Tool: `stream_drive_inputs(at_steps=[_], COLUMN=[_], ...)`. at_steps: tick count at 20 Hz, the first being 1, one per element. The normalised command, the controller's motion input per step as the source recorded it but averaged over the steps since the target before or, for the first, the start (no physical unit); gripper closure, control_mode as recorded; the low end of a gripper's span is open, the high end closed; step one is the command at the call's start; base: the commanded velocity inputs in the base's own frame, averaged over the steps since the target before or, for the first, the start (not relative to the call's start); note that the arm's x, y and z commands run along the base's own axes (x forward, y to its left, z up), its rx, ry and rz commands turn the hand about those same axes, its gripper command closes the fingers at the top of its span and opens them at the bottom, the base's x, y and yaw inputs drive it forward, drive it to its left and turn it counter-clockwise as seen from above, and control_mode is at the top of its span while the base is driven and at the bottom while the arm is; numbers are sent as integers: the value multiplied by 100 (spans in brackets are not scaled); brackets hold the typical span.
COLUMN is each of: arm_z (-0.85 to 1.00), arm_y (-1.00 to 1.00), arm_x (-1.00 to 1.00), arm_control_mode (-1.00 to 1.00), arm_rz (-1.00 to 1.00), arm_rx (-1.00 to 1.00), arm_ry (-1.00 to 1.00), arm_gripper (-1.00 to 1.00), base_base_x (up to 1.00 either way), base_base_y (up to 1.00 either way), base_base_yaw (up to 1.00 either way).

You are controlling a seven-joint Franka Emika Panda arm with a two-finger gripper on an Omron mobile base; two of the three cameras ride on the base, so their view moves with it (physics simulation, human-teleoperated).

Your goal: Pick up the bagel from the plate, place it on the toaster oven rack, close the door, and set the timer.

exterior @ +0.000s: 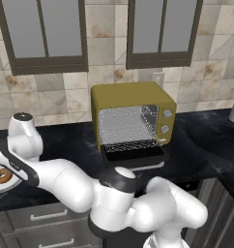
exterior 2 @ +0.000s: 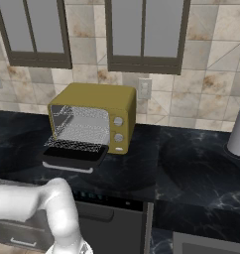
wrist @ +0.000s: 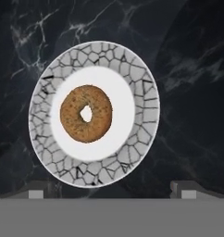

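Note:
Seen from straight above, the bagel [wrist: 86,114] lies slightly left of centre on the plate [wrist: 140,95], on the black marble counter. My gripper [wrist: 112,190] hovers above them, open, its fingertips [wrist: 36,191] spread wide with nothing between them. In the left base view the arm reaches to the far left, over the bagel [exterior: 0,176] and plate [exterior: 4,187]. The toaster oven [exterior: 133,97] [exterior 2: 97,96] stands at the back. Its door [exterior: 134,155] [exterior 2: 72,156] hangs open and flat, and the rack [exterior: 131,144] shows inside the shiny cavity.
Two pale knobs [exterior: 166,121] [exterior 2: 118,129] sit on the oven's right side. A grey cylindrical vessel [exterior 2: 239,131] stands at the far right of the counter. Grey-paned wall cabinets [exterior: 46,34] hang above; drawers [exterior: 41,215] lie below the counter edge.

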Motion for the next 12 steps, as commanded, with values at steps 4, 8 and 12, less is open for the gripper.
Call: stream_drive_inputs(at_steps=[4, 8, 12], arm_z=[-30, -24, -21], arm_y=[8, 5, 1], arm_x=[0, 0, 0], arm_control_mode=[-100, -100, -100], arm_rz=[0, 0, 0], arm_rx=[0, 0, 0], arm_ry=[1, 0, 0], arm_gripper=[-100, -100, -100], base_base_x=[0, 0, 0], base_base_y=[0, 0, 0], base_base_yaw=[0, 0, 0])
